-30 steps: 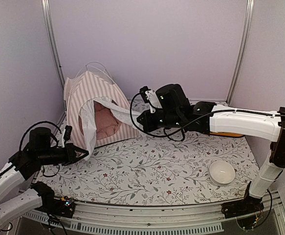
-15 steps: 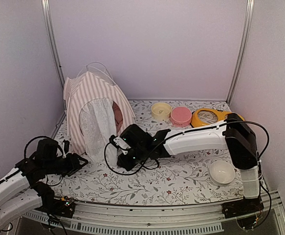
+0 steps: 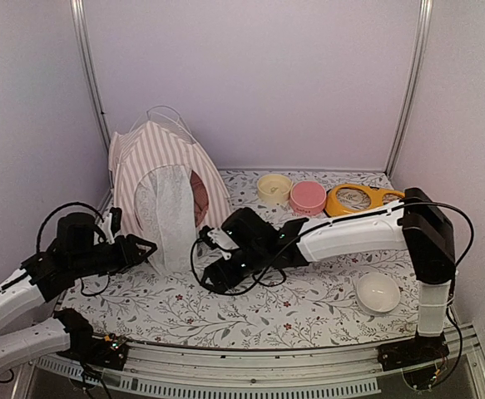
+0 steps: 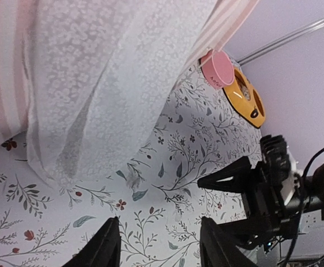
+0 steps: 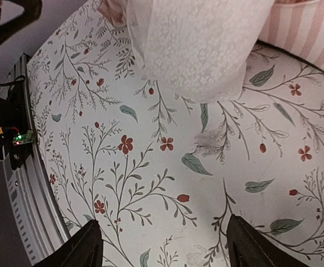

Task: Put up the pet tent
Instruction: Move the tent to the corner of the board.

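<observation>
The pet tent (image 3: 160,162) stands upright at the back left, pink-and-white striped, with thin white poles crossing above its peak. Its white sheer curtain (image 3: 172,218) hangs straight down over the doorway, and a pink cushion (image 3: 200,193) shows beside it. My left gripper (image 3: 145,248) hovers just left of the curtain's lower edge, open and empty. My right gripper (image 3: 204,268) sits low in front of the tent, open and empty. In the left wrist view the curtain (image 4: 95,83) hangs above my left gripper (image 4: 159,245). In the right wrist view the curtain (image 5: 200,44) lies beyond my right gripper (image 5: 167,250).
A yellow bowl (image 3: 274,188), a pink bowl (image 3: 308,197) and an orange ring-shaped item (image 3: 357,199) line the back right. A white bowl (image 3: 377,292) sits at the front right. The floral table cover (image 3: 309,307) spans the table, and metal frame posts stand behind.
Both grippers have let go of the curtain, which dropped back over the doorway. The right arm swung down and left to the tent's front. Both grippers opened.
</observation>
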Motion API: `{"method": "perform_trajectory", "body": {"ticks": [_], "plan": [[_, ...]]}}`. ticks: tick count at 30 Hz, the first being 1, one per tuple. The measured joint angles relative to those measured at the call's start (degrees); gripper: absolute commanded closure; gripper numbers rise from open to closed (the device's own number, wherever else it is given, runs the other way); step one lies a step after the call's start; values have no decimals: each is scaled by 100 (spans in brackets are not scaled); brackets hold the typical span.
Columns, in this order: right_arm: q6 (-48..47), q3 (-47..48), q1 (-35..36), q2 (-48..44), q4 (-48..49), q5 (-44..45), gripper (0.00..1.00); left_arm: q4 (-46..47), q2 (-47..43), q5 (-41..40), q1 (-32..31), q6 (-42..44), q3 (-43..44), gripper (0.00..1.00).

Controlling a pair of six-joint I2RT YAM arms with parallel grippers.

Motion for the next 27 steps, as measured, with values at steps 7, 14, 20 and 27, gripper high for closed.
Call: {"method": "perform_trajectory", "body": {"ticks": [7,14,20,27], "plan": [[437,-1204,-813,-1810,616,236,7,1106,1493,-330,-944,144,127,65],[907,-2256,-1537,-3169,1071,470,4,2065,3224,-837,-1038,155,236,73],[1139,-2734,-1639,-3519,1082,474,1,2614,4826,-1165,-907,428,807,73],[1296,-3003,-1705,-3956,988,632,1,2918,5117,-1307,74,748,1001,70]]}}
